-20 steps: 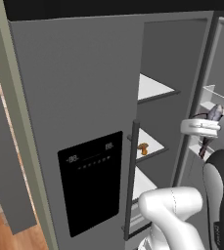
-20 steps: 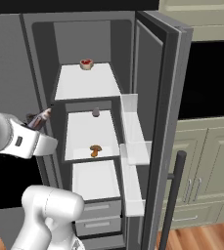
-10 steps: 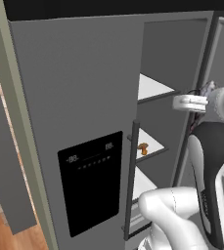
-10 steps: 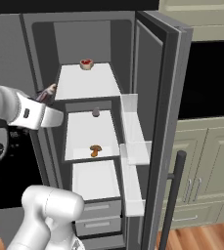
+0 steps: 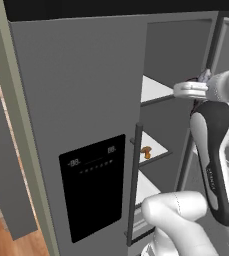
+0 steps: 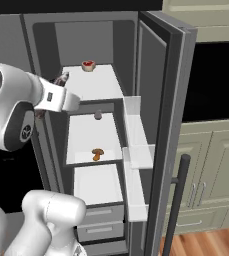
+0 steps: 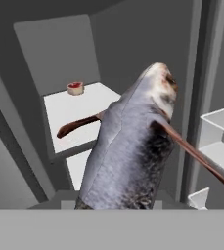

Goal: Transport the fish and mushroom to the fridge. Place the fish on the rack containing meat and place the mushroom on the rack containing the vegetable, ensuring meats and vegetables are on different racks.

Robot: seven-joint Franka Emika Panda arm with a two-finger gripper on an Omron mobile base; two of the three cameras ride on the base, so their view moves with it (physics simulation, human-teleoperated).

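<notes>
We are holding the slender grey-silver fish [image 7: 133, 151] in our two-finger gripper [image 6: 62, 80], the jaws partly closed around its body, at the left front edge of the top white shelf [image 6: 98, 85] of the tall grey metal fridge [image 6: 153, 75], whose right door is standing open. In the hand view the fish is rising right in front of the lens, its reddish fins sticking out to either side, and beyond it a small red-and-tan piece of meat [image 7: 75, 88] is sitting near the back of that top shelf.

The small orange-brown mushroom [image 6: 97, 154] is already lying toward the front of the middle white shelf [image 6: 86, 142], with a small grey-brown lump [image 6: 98, 115] near the back of the same shelf; we are taking that lump for the vegetable, though it is too small to be sure. So, as we are judging it, the mushroom half is done and the fish half is nearly there: it is not yet resting on the meat rack, and setting it down and letting go is what remains.

The black dispenser panel [image 5: 93, 182] on the closed left door is showing faint "-88-" style digits and a row of dim marks; we are reading no brand name.
</notes>
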